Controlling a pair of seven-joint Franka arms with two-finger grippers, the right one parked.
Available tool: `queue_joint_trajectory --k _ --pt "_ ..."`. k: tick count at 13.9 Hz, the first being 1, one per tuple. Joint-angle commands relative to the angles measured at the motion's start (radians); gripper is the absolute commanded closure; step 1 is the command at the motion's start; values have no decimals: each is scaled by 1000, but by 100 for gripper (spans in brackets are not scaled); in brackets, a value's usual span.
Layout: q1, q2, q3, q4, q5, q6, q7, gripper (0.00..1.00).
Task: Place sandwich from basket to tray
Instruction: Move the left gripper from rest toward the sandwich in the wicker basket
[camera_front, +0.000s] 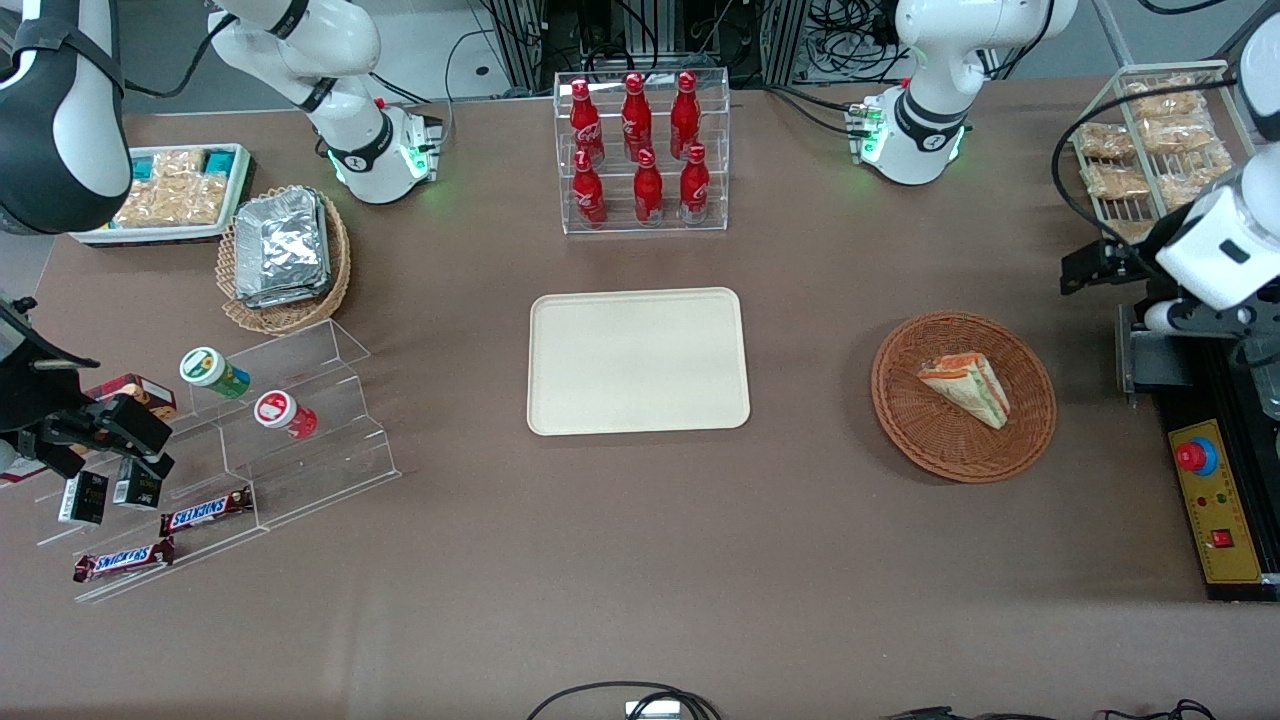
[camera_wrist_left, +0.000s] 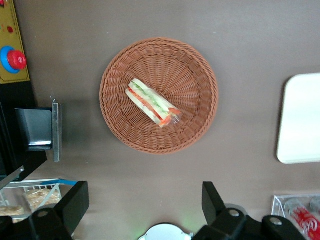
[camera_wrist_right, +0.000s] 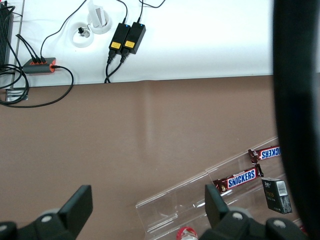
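Observation:
The sandwich (camera_front: 965, 388) (camera_wrist_left: 152, 102), a wrapped wedge with green and orange-red layers, lies on its side in the round reddish-brown basket (camera_front: 900, 420) (camera_wrist_left: 115, 120). The cream tray (camera_front: 638, 360) (camera_wrist_left: 300, 120) lies flat mid-table with nothing on it, a gap of bare table between it and the basket. My gripper (camera_front: 1095, 268) (camera_wrist_left: 145, 205) hangs high above the table, beside the basket toward the working arm's end. It is open, its two black fingers (camera_wrist_left: 75, 202) wide apart with nothing between them.
A clear rack of red bottles (camera_front: 643, 150) stands farther from the front camera than the tray. A wire rack of snack bags (camera_front: 1150, 140) and a control box with a red button (camera_front: 1215, 500) flank the basket. A tan basket of foil packs (camera_front: 285, 250) and acrylic steps (camera_front: 250, 440) lie toward the parked arm's end.

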Motion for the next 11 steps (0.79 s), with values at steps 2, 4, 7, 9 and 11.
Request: queue_joint_trajectory --k 2,4,7,9,11 --pt "5 -15 -1 -155 10 150 -119 0" --pt "5 -18 -2 -216 12 222 -181 0" --pt "2 -27 -2 -322 13 330 -296 0" --pt "-1 -38 -4 -410 19 432 -363 0" --pt "-7 -34 -8 -491 41 544 -464 0"
